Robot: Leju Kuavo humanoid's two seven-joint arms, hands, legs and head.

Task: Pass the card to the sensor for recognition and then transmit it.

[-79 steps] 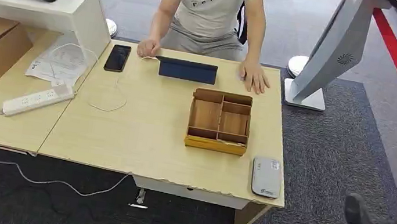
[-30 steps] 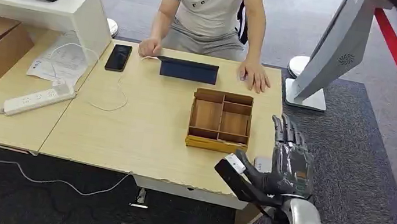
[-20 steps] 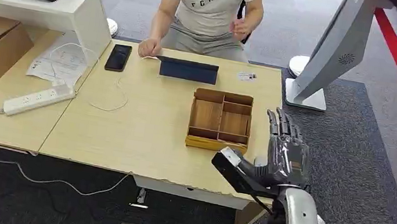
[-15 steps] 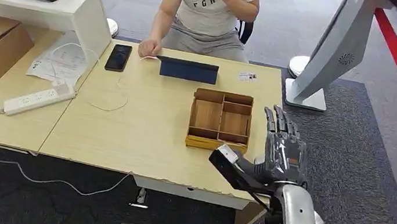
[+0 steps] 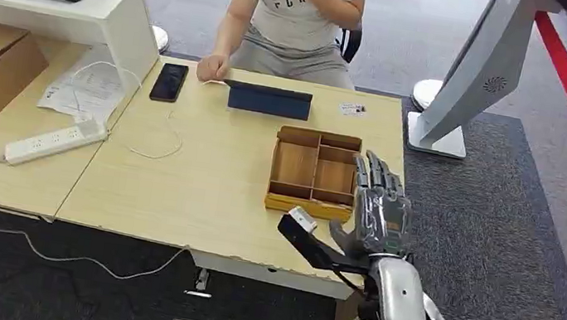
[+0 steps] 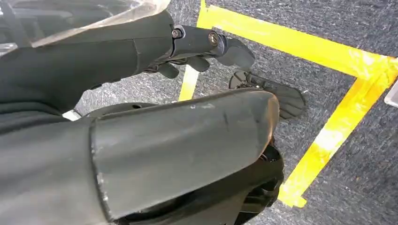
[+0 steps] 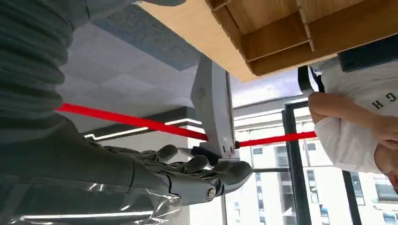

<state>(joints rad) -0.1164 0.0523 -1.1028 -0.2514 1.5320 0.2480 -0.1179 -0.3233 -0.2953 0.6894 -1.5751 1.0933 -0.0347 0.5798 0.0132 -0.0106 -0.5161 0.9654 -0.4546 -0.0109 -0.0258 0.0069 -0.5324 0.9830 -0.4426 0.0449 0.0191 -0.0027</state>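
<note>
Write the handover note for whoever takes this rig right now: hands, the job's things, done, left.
Right hand: open, fingers spread, raised over the desk's near right corner by the wooden tray; holds nothing.
Left hand: hangs over the carpet floor, fingers nearly straight, nothing in it.
Card: lies flat on the desk's far side, right of the dark tablet, near the person.
Done: nothing.
Left: pick up card, present it to the sensor, pass it on.

Bright even indoor light, soft faint shadows, sharp head view, window glare and near blur in wrist views
</note>
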